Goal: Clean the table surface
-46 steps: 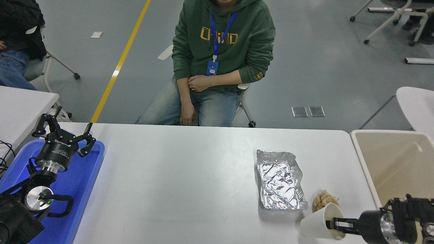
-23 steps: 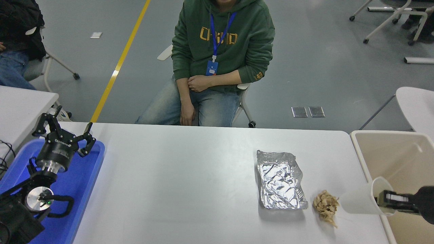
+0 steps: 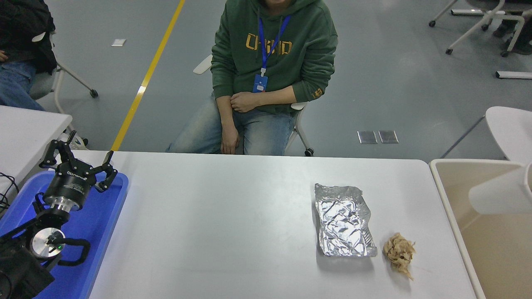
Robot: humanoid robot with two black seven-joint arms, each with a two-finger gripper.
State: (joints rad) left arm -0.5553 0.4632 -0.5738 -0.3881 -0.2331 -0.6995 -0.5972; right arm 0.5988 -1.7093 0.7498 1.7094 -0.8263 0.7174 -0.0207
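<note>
The white table surface (image 3: 228,216) fills the lower middle of the head view. On its right part lie a crumpled silver foil tray (image 3: 344,220) and a small tan crumpled wad (image 3: 399,251). A white paper cup (image 3: 501,193) hangs on its side in the air over the beige bin (image 3: 490,249), its mouth end cut off by the right edge. My right gripper is out of view. My left gripper (image 3: 80,162) is open and empty, parked over the blue tray (image 3: 99,224) at the lower left.
A person in a green hoodie (image 3: 272,62) sits at the far side, hands in lap. A smaller white table (image 3: 25,128) stands at the left edge. A white chair (image 3: 511,128) stands behind the bin.
The paper cup has moved up and to the right, from the table's front right to over the bin. The right gripper that held it has left the frame. The left arm has not moved.
</note>
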